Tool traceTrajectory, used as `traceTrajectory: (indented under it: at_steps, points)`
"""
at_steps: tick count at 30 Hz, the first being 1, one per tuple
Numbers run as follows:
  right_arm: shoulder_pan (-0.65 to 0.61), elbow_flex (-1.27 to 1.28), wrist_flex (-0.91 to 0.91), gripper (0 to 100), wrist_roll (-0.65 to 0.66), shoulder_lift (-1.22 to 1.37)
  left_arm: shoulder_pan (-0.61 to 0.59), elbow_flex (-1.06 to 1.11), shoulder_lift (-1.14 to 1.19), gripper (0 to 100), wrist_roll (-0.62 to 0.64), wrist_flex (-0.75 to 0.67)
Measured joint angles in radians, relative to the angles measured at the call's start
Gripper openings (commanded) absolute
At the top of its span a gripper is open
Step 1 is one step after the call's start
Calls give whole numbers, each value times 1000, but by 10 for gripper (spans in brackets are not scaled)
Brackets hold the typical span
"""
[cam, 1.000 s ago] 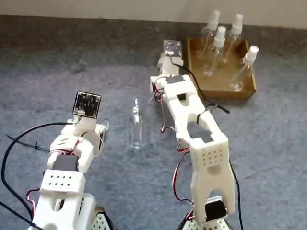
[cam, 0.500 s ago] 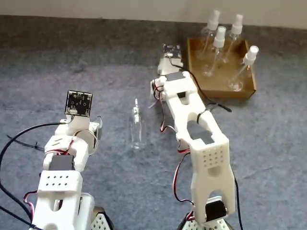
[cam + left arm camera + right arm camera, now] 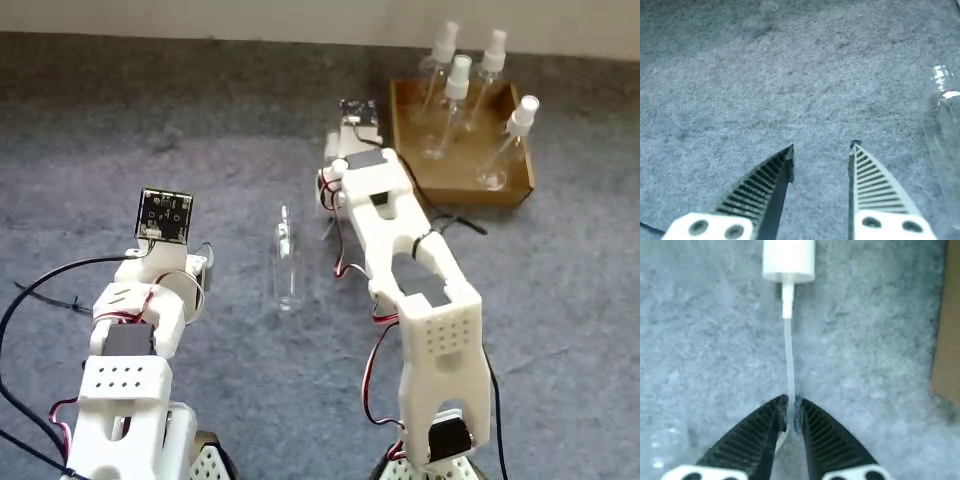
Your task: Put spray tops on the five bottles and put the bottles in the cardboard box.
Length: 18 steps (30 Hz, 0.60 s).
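Grey felt covers the tabletop (image 3: 120,150). My right jaws are clamped on the thin tube of a spray top (image 3: 788,260). My left jaws stand apart near the uncapped bottle (image 3: 286,272), which lies flat. Four capped bottles (image 3: 457,100) stand in the cardboard box (image 3: 470,192).

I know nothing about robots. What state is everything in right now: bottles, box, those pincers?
left gripper: jaws open, empty.
spray top: on no bottle, held by its thin tube.
right gripper: jaws shut on the spray top's tube.
loose bottle: lying on its side on the carpet, no top.
four bottles: tops on, inside the box.
cardboard box: open, holding them.
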Motion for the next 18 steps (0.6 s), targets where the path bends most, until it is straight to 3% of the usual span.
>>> traceTrajectory:
  at_steps: [8,18]
  points:
    - [0,2,114,15,6,-44,0,0,0,178,0,0]
    - [0,8,298,15,6,-287,0,0,0,178,0,0]
